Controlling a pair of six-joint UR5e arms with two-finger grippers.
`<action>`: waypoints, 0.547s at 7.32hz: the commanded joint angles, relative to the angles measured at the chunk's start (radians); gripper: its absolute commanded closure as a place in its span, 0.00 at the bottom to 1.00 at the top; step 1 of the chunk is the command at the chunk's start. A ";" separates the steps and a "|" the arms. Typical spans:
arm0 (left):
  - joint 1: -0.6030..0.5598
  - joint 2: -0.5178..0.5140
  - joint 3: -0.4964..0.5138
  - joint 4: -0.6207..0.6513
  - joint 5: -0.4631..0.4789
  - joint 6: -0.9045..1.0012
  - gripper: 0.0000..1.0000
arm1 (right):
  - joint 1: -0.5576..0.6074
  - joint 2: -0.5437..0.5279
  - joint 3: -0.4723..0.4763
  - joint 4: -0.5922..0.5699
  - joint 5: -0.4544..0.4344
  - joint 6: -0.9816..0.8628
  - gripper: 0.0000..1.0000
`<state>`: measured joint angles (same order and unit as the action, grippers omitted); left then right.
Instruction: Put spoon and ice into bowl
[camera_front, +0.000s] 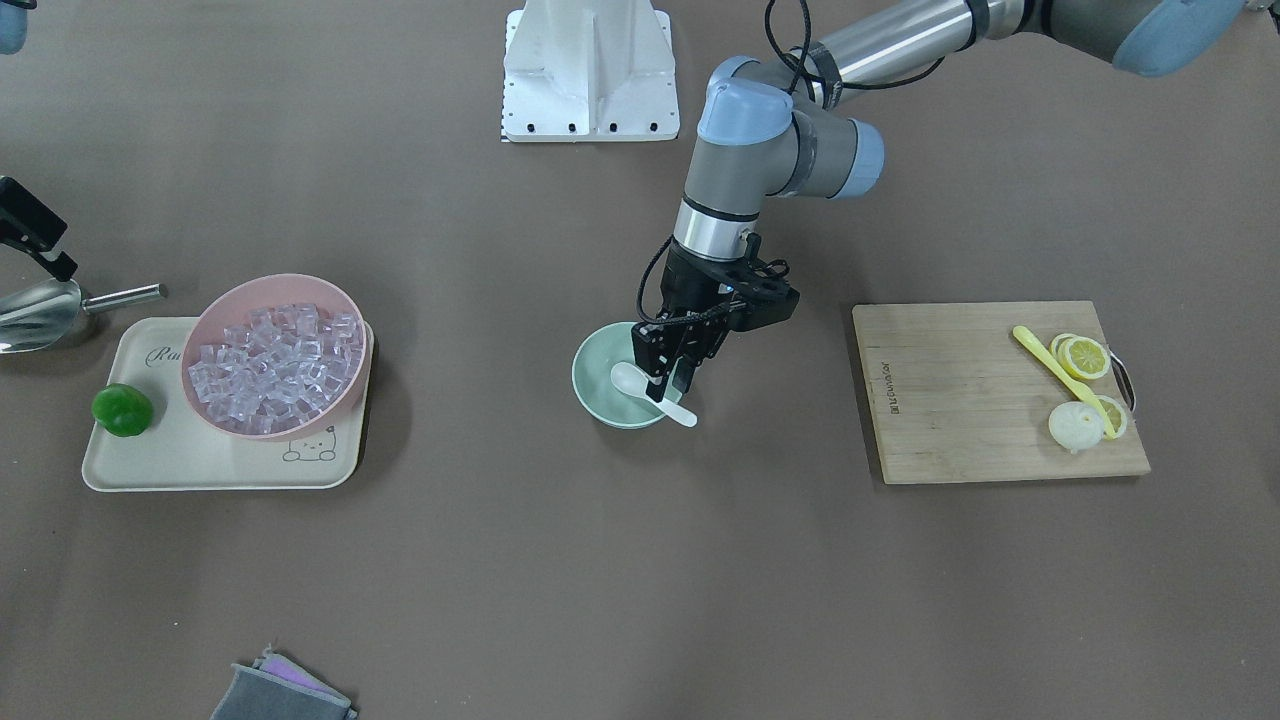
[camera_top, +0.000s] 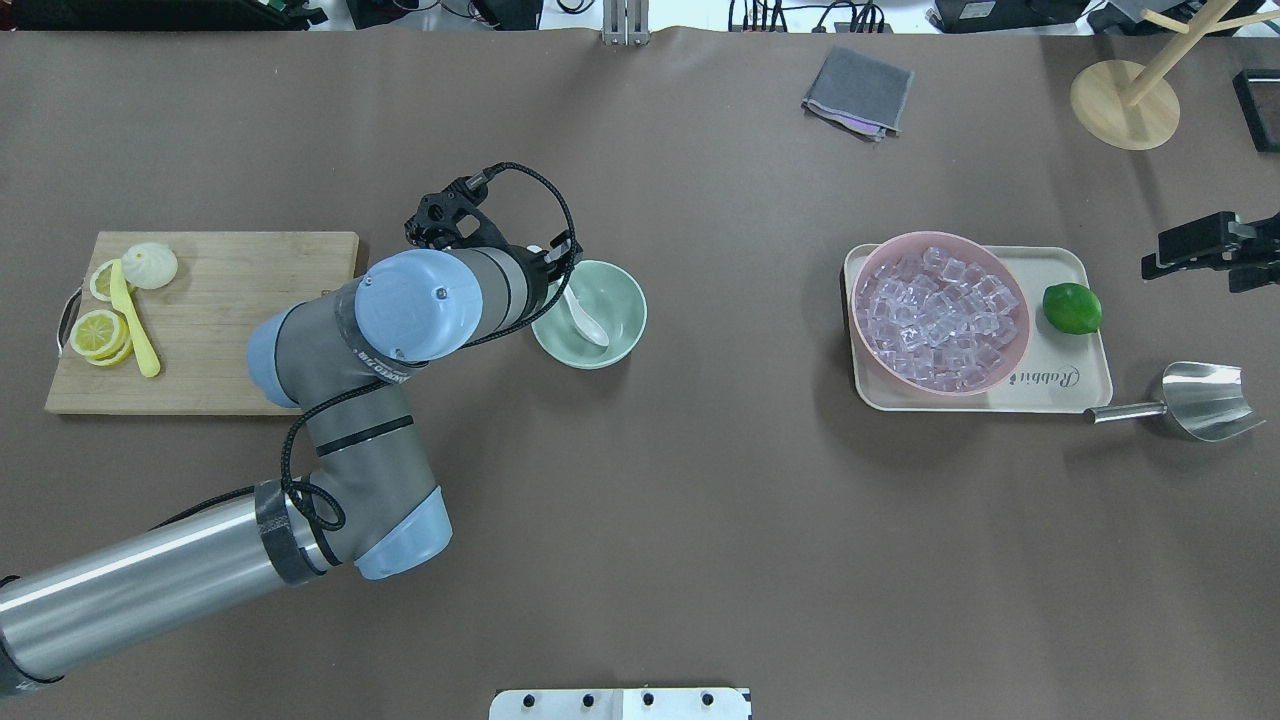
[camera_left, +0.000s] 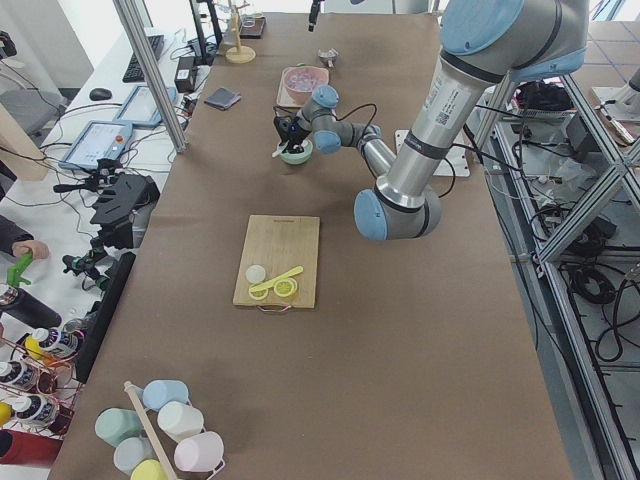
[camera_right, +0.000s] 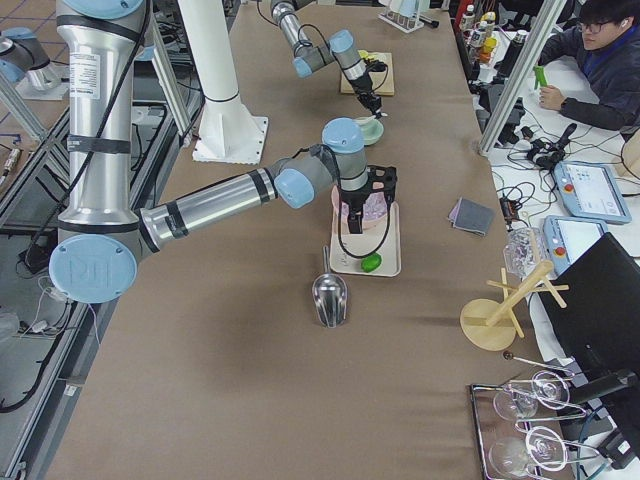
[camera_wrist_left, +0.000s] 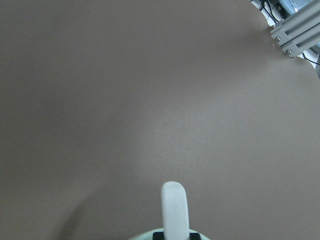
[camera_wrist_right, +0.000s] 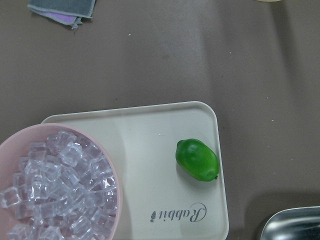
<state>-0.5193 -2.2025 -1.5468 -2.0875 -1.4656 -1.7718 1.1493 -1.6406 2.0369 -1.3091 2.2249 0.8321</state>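
The mint-green bowl (camera_front: 583, 378) stands mid-table and shows in the overhead view (camera_top: 618, 298) too. The white spoon (camera_front: 630, 378) lies with its scoop inside the bowl and its handle out over the rim. My left gripper (camera_front: 672, 385) reaches down at the rim and is opening to let go of the spoon's handle, which shows at the bottom of the left wrist view (camera_wrist_left: 174, 210). Many clear ice cubes (camera_front: 270, 355) fill a pink bowl (camera_top: 1012, 290). My right gripper (camera_top: 1190, 262) hangs open and empty beyond the tray's far end, apart from the ice.
The pink bowl sits on a beige tray (camera_front: 200, 465) with a green lime (camera_front: 123, 410). A metal scoop (camera_front: 40, 312) lies beside the tray. A cutting board (camera_front: 960, 400) holds lemon slices and a yellow utensil. A grey cloth (camera_top: 858, 90) and a wooden stand (camera_top: 1125, 105) lie at the far edge.
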 joint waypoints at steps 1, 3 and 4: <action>0.012 0.064 -0.164 0.144 -0.001 0.221 0.02 | -0.051 0.007 0.067 -0.110 -0.062 0.010 0.00; -0.007 0.098 -0.400 0.486 -0.126 0.503 0.02 | -0.101 0.140 0.112 -0.339 -0.129 0.013 0.00; -0.066 0.154 -0.426 0.494 -0.174 0.661 0.02 | -0.174 0.210 0.103 -0.382 -0.196 0.088 0.00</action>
<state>-0.5364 -2.1006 -1.9012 -1.6689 -1.5831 -1.2936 1.0465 -1.5191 2.1390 -1.6053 2.0988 0.8607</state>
